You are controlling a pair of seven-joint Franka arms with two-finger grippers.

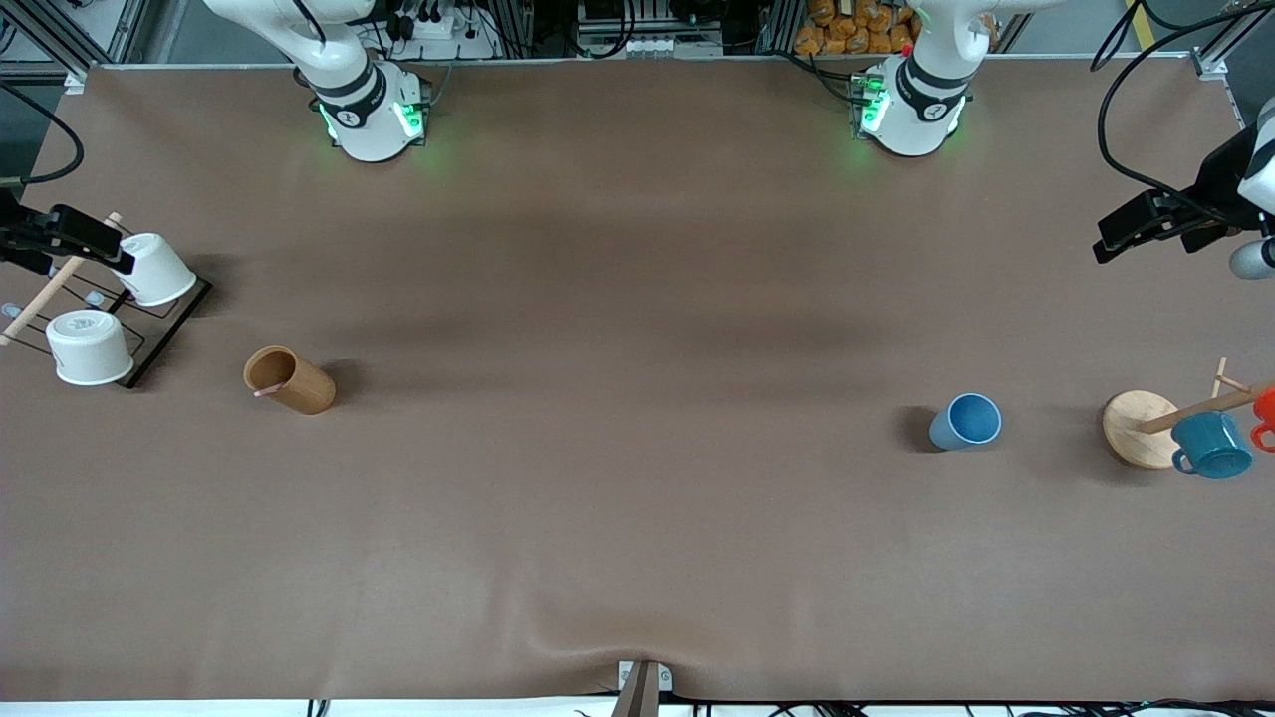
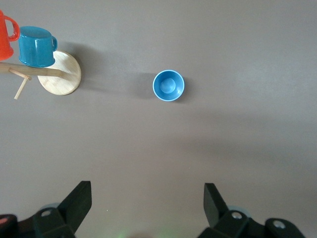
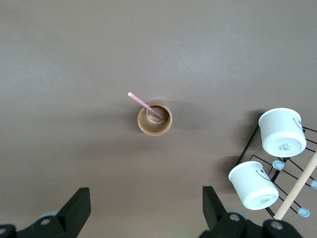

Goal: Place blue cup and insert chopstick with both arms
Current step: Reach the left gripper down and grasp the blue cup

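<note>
Two arms parked high at the table ends, both waiting, nothing held. Left gripper (image 1: 1146, 231) hangs over the left arm's end of the table, fingers (image 2: 79, 201) spread wide and empty. Right gripper (image 1: 70, 239) sits above the wire rack (image 1: 159, 334) with two white cups (image 1: 90, 347) at the right arm's end, fingers (image 3: 77, 206) likewise released. Blue cup (image 1: 966, 422) stands upright on the brown table (image 1: 637, 299), mouth up, empty, near the wooden mug tree (image 1: 1141, 428) carrying a teal mug (image 1: 1210, 445) and a red mug (image 1: 1265, 413). Chopstick (image 3: 143, 105) is in the brown wooden holder (image 1: 291, 379), leaning, tip poking past the rim. Holder and blue cup are well apart.
</note>
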